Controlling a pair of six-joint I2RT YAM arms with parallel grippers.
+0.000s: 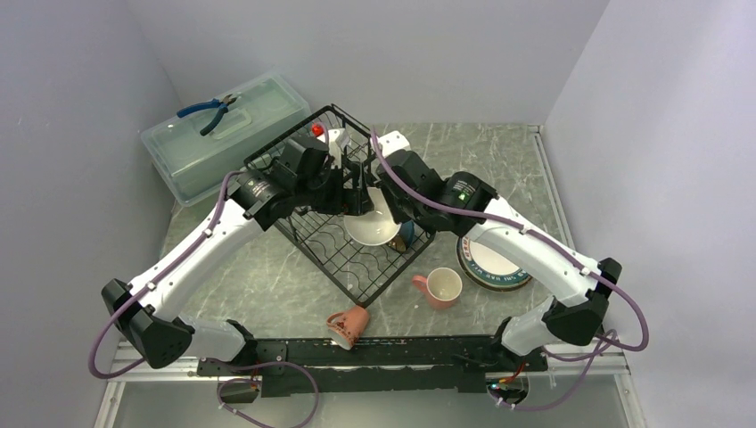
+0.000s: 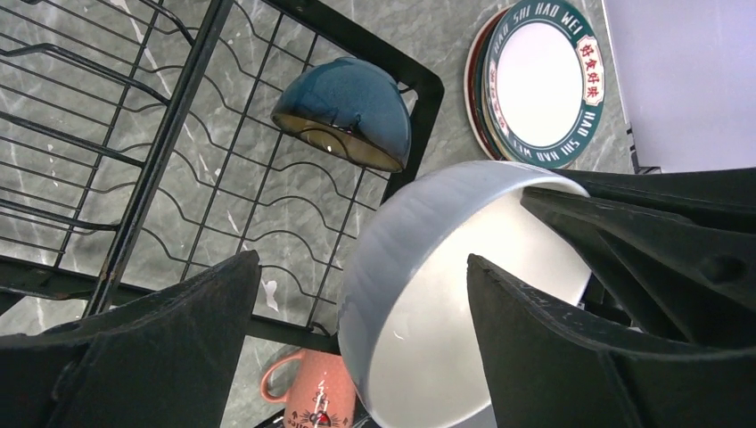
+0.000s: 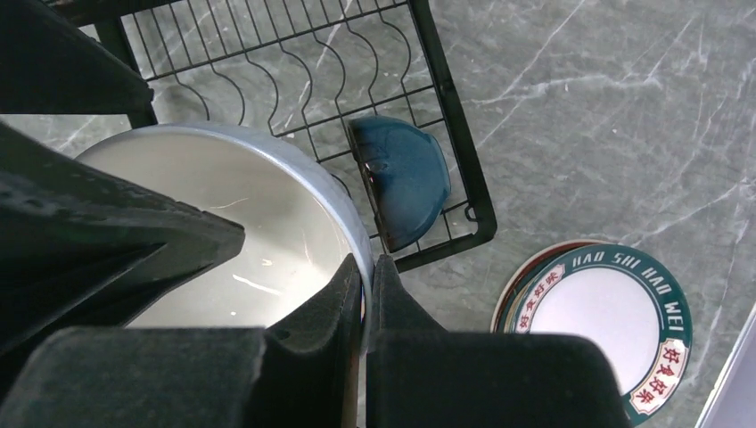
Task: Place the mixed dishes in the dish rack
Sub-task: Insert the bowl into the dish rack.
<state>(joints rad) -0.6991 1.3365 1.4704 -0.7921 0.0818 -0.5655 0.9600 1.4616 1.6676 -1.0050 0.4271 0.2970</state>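
The right jaws are pinched shut on the rim of a glossy white round ceramic bowl point(image 3: 223, 223) with a pale grey-blue outer wall. The right wrist view shows the two black fingers point(image 3: 303, 357) meeting with only the rim's thickness between them.

The left jaws stand wide apart, straddling the same white bowl's wall. In the left wrist view one finger point(image 2: 152, 357) is clear of the outside, with rack wire visible in the gap. The other finger point(image 2: 553, 357) lies over the bowl's inside, and I cannot tell whether it touches.

Only the top view places the bowl. It is tilted over the middle of the rectangular black wire dish rack point(image 1: 343, 259), which sits cornerwise on the grey marbled tabletop point(image 1: 267, 276). The left arm point(image 1: 205, 241) and right arm point(image 1: 526, 241) meet above it. Whether the bowl rests on the wires cannot be told.

Both wrist views show a small glossy dark teal bowl point(image 2: 348, 107) lying on its side in a rack corner, which the top view mostly hides. Just outside that corner is a stack of round plates point(image 3: 606, 330), the topmost white with a teal lettered rim.

The top view also shows these:
- An upright pink mug point(image 1: 441, 287) stands near the plates.
- A second pink mug point(image 1: 348, 325) lies tipped over by the arms' bases.
- A translucent pale green lidded plastic box point(image 1: 223, 138) sits at far left, with blue-handled pliers point(image 1: 207, 111) on its lid.
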